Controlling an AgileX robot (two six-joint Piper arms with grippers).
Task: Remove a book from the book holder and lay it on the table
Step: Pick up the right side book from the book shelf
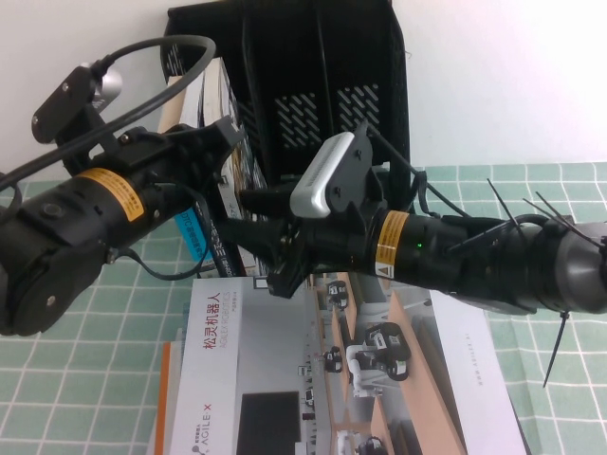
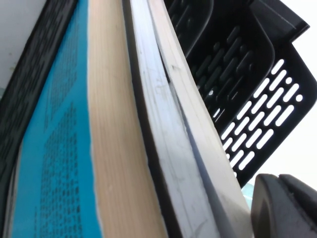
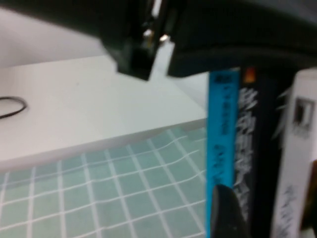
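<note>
right gripper (image 1: pixel 270 251) fingers spread, at book holder (image 1: pixel 313 85) front edge | left gripper (image 1: pixel 223 142) fingers unclear, against books (image 2: pixel 119 148)

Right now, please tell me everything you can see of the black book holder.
The book holder is a tall black rack that looks like plastic, standing upright at the far edge of the table against a pale wall. Upright dividers split it into slots, and its back panel has rows of slanted slits. Books stand in the leftmost slot; the other slots look empty. The left pincer is at those books. The right pincer, open, is in front of the holder near its base.
</note>
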